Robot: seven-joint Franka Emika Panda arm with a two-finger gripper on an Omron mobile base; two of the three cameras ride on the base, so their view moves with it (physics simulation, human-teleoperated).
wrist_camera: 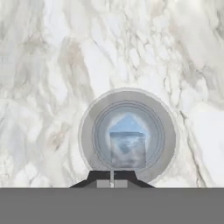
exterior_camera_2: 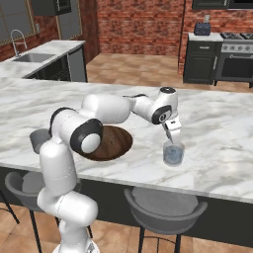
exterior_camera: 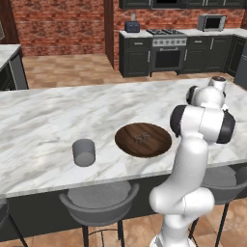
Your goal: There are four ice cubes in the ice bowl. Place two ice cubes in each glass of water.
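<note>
The ice bowl [exterior_camera: 143,140] is a wide dark wooden bowl on the marble counter, with faint pale ice cubes [exterior_camera: 142,138] at its centre. One glass of water [exterior_camera: 84,152] stands to its left. A second glass [exterior_camera_2: 173,154] stands right of the bowl [exterior_camera_2: 116,143], and my gripper [exterior_camera_2: 172,139] points down just above its rim. Looking straight down from the hand, that glass [wrist_camera: 87,135] holds two pale blue ice cubes [wrist_camera: 127,146] in the water. My gripper [wrist_camera: 112,180] is shut with nothing between its tips.
The marble counter [exterior_camera_2: 222,123] runs wide to both sides. Grey bar stools [exterior_camera: 99,202] stand along its near edge. My own arm [exterior_camera_2: 106,109] reaches over the bowl. A sink [exterior_camera_2: 29,57] lies at the far left, and a stove [exterior_camera: 168,46] stands at the back.
</note>
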